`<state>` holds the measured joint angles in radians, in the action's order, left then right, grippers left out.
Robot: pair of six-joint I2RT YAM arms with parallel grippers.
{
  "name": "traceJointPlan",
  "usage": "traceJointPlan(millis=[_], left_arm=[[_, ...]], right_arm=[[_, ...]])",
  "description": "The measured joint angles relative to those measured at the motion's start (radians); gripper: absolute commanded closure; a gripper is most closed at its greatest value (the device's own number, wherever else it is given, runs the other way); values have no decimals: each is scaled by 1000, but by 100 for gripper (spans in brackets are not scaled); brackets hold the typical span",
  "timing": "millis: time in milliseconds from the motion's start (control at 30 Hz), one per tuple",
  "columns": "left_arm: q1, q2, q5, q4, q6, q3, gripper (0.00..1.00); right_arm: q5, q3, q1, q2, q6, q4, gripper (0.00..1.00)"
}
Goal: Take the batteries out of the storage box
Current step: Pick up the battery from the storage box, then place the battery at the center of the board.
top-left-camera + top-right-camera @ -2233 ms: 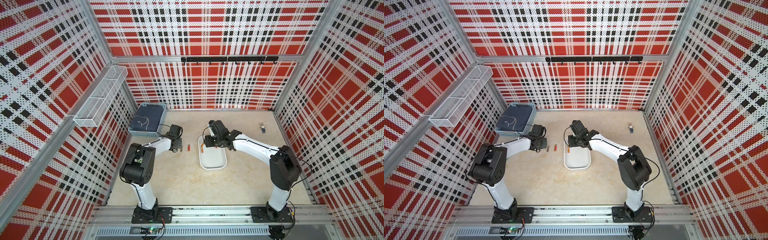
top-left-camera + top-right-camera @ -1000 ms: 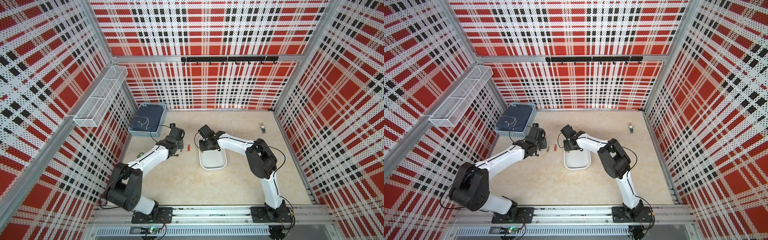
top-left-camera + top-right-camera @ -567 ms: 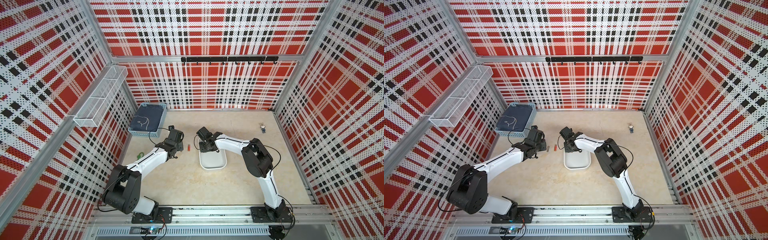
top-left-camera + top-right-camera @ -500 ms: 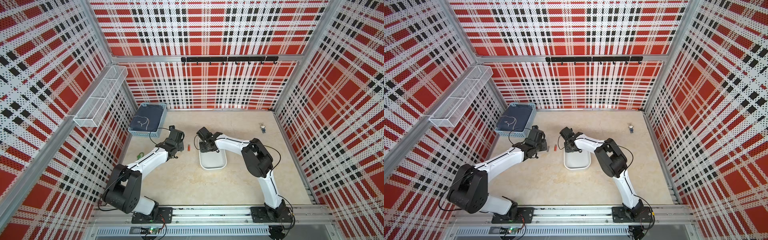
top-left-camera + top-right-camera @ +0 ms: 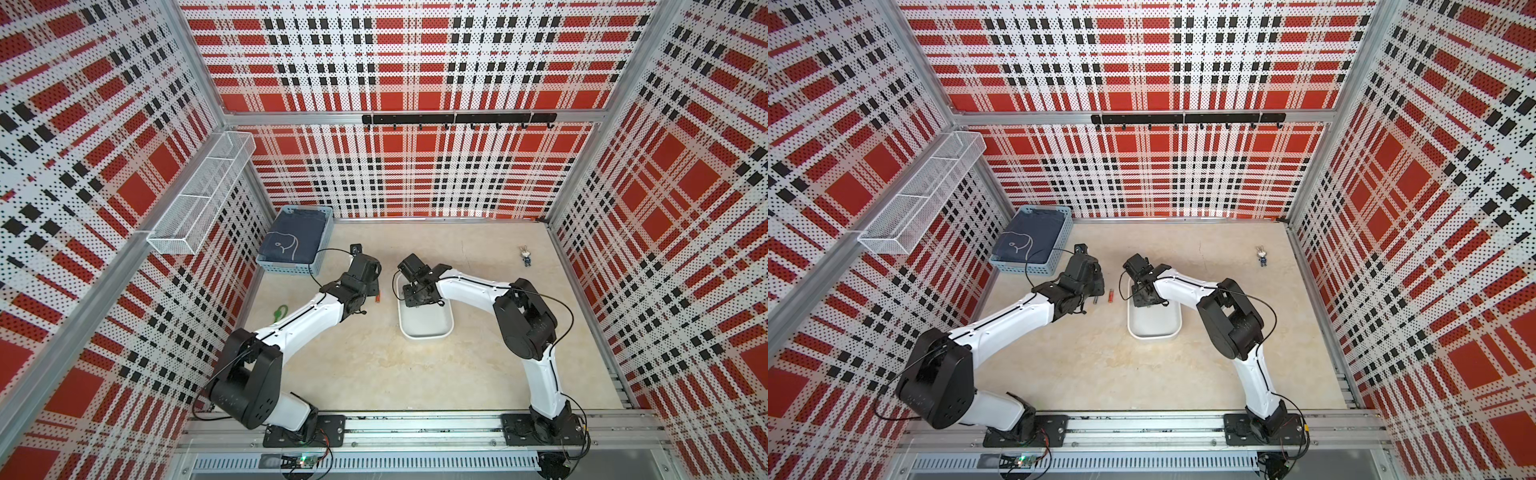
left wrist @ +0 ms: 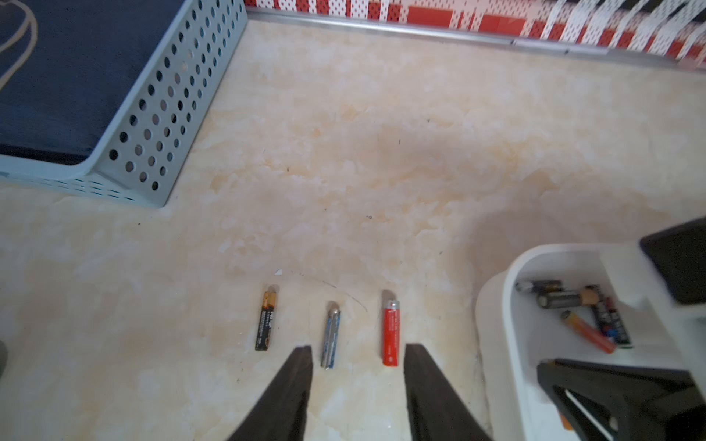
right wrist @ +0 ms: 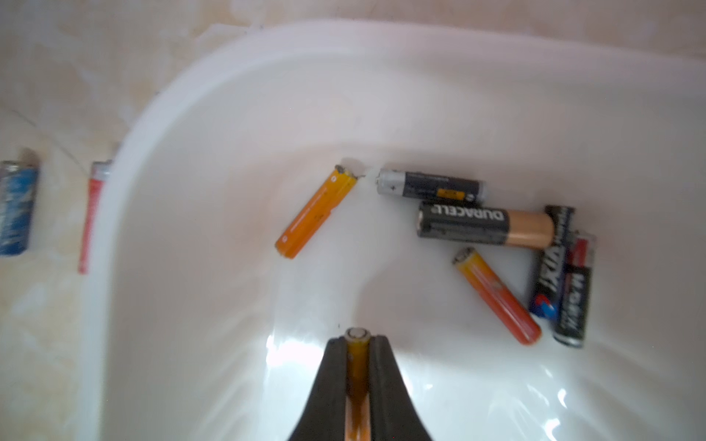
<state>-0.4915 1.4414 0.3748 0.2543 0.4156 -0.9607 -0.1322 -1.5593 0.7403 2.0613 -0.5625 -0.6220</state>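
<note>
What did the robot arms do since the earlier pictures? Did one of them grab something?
The right claw dipped into the white box and closed on an orange battery. The left arm stretched out, but the left claw, open, stayed by the red battery lying outside the box. The box, that red battery, the blue basket and the rabbit toy stayed put.

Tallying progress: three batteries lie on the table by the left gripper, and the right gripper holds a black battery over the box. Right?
The right wrist view shows the right gripper holding an orange battery, not black, over the box. Three batteries lie on the table by the left gripper.
</note>
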Motion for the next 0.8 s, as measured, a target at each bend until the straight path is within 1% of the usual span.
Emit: traceJointPlan(millis=[133,233,300,400,500,600,700,800], left_arm=[[-8,-31,0,-19,0,-24,53],[-42,-21,5,-22,0,-61,53],[-89,-1,7,-21,-1,-98,52],[-155,60,3,-19,-2,-177,52],[-205,142,-12,-18,-5,-255,52],[-241,230,-34,-6,-14,-311,52],[-265,317,-56,18,-21,-357,52],[-281,378,-69,35,-24,-371,52]], right_arm=[[29,45,-33,-149,0,3,100],[39,103,-103,-271,0,6,100],[27,147,-179,-340,16,6,100],[4,212,-301,-390,44,9,100],[-22,290,-424,-402,78,15,100],[-45,332,-518,-383,112,11,100],[-55,339,-557,-352,141,18,100],[-56,338,-574,-311,163,33,100]])
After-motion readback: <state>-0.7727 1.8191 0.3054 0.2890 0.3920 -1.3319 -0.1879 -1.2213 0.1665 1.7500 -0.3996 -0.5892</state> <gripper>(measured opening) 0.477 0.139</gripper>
